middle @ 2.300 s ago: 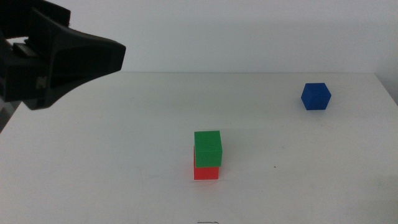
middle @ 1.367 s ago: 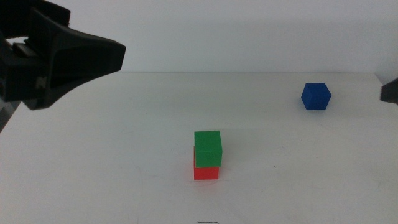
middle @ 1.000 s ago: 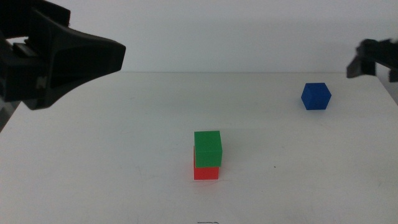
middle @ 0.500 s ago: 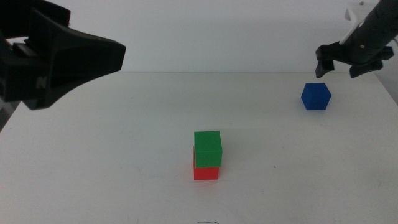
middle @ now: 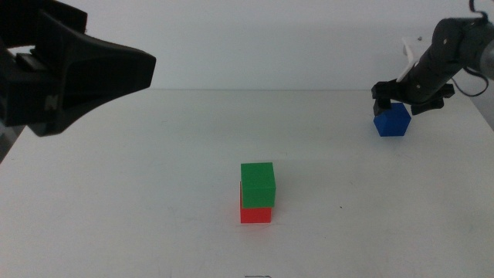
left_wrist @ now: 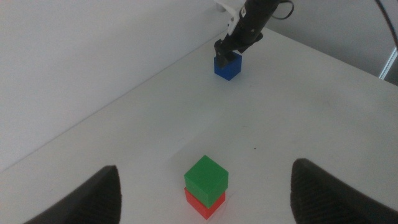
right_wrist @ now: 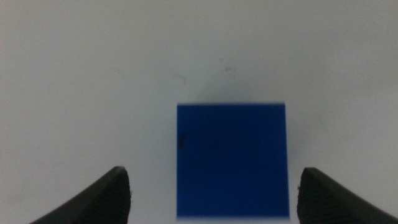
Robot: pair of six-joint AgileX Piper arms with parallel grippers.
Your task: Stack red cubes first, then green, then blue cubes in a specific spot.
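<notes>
Right gripper (middle: pixel 401 99) over blue cube (middle: pixel 392 120) (jaws apart)

Bright, even light, faint shadows; right wrist view slightly blurred

Left gripper (left_wrist: pixel 205 190) jaws wide apart, raised above white table (left_wrist: pixel 323 106). Green cube (left_wrist: pixel 206 177) sits atop red cube (left_wrist: pixel 204 204). Far off, right gripper (left_wrist: pixel 227 51) directly over blue cube (left_wrist: pixel 227 67), near table's back edge.
</notes>
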